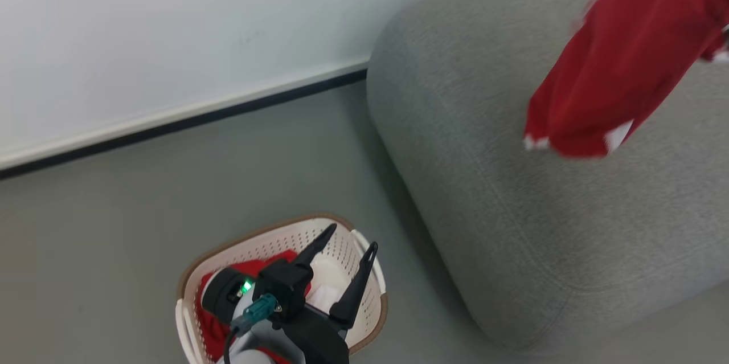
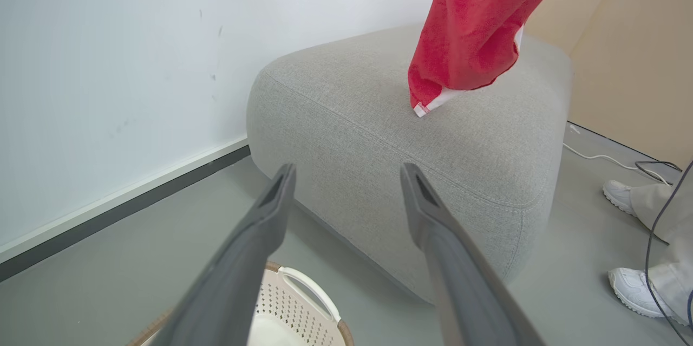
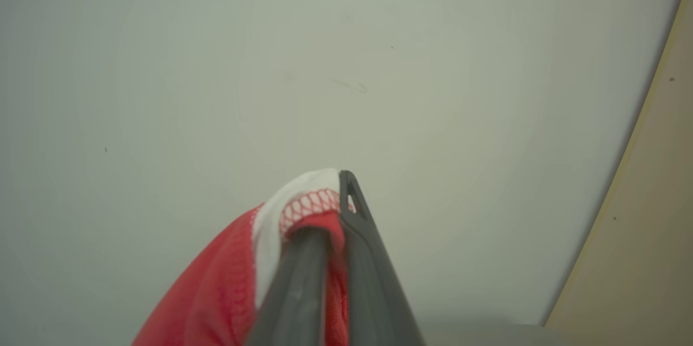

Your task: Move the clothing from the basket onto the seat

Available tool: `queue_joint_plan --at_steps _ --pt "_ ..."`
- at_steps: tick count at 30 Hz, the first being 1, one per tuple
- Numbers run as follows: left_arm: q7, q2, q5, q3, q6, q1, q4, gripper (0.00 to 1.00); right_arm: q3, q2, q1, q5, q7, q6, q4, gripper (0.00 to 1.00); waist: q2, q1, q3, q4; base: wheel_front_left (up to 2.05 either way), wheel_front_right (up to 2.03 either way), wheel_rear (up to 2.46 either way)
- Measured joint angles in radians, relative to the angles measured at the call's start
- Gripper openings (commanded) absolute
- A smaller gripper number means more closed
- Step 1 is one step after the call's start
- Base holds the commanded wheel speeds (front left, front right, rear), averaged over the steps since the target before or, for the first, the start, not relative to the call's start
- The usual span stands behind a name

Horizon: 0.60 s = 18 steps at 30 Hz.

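Note:
A red garment (image 1: pixel 621 68) with white trim hangs in the air above the grey seat (image 1: pixel 512 199), its lower end close over the cushion (image 2: pixel 460 37). My right gripper (image 3: pixel 338 194) is shut on its white-and-red edge (image 3: pixel 303 200), pointing at the wall. The cream basket (image 1: pixel 364 290) with a brown rim stands on the floor at the seat's left, and more red clothing (image 1: pixel 213 327) with a white patch lies in it. Above the basket my left gripper (image 1: pixel 351 237) hangs open, its fingers (image 2: pixel 270 210) spread and nothing between them.
A white wall with a dark skirting (image 1: pixel 171 125) runs behind the basket. In the left wrist view a person's white shoes (image 2: pixel 631 289) and pale trouser legs stand right of the seat, with cables (image 2: pixel 595 157) on the grey floor and a beige wall (image 2: pixel 633 48) behind.

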<state>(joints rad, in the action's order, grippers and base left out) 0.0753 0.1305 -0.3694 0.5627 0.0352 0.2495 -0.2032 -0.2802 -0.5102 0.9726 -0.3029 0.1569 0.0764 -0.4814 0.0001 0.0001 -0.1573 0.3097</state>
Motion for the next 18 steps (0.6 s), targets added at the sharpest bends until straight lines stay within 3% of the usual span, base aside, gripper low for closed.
queue_joint_plan --at_steps 8,18 --pt "-0.022 0.028 0.021 -0.004 0.0 0.052 0.053 1.0 0.052 -0.073 0.172 0.0 -0.021 0.002 -0.136 0.0 0.0 0.0001 -0.099 -0.067 0.0 0.0 0.0" --pt "-0.049 0.042 0.059 -0.007 -0.001 0.124 0.134 1.0 0.067 -0.086 0.292 0.012 -0.013 -0.017 -0.249 0.0 0.0001 0.0002 -0.238 -0.122 0.0 0.0 0.0"
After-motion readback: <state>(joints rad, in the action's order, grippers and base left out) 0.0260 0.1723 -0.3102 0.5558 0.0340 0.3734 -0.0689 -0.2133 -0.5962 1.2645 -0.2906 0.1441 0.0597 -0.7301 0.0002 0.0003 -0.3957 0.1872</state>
